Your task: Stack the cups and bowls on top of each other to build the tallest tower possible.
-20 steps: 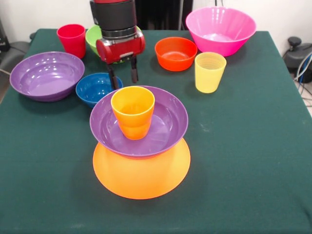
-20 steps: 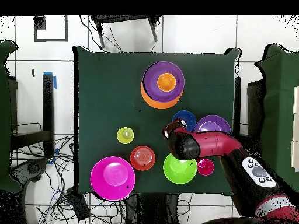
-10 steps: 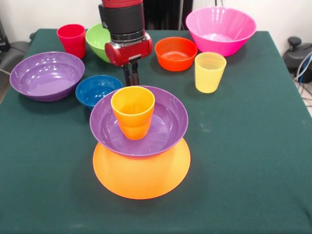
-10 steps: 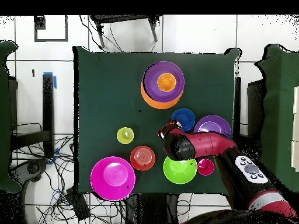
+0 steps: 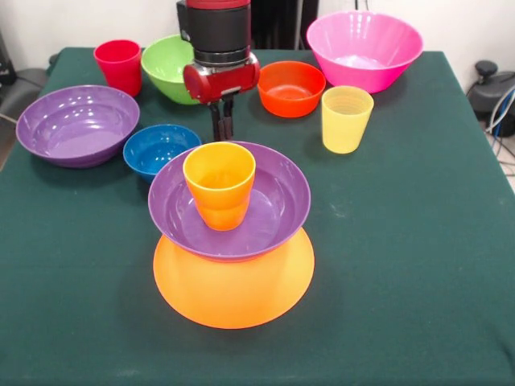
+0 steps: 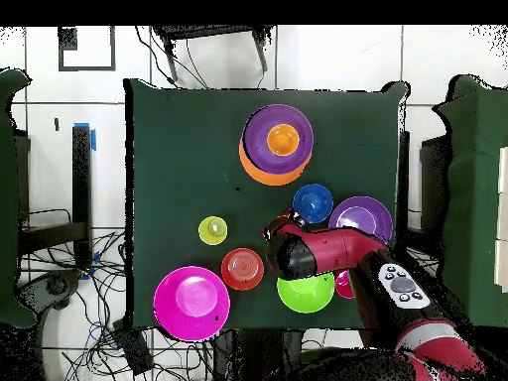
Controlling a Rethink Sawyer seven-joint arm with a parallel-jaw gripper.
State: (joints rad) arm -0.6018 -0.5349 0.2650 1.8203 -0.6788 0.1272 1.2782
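The tower stands mid-table: an upturned yellow-orange bowl [image 5: 233,289], a purple bowl [image 5: 273,205] on it, and an orange cup [image 5: 219,183] upright inside that. My gripper [image 5: 222,125] hangs just behind the tower with its fingers together and nothing between them; overhead it [image 6: 277,227] is between the blue bowl and the orange-red bowl. The small blue bowl [image 5: 160,147] sits to the tower's left, apart from the gripper. The second purple bowl [image 5: 78,125], red-pink cup [image 5: 118,66], green bowl [image 5: 167,67], orange-red bowl [image 5: 290,87], yellow cup [image 5: 346,119] and pink bowl [image 5: 364,48] stand loose.
The green table [image 5: 402,265] has bare cloth at the right and front of the tower. In the overhead view the arm [image 6: 347,250] crosses over the green bowl [image 6: 306,294] and partly hides the red-pink cup [image 6: 345,288].
The gripper's fingers have closed from open, empty. The gripper has moved right in the front view, away from the blue bowl. The bowls and cups have stayed where they were.
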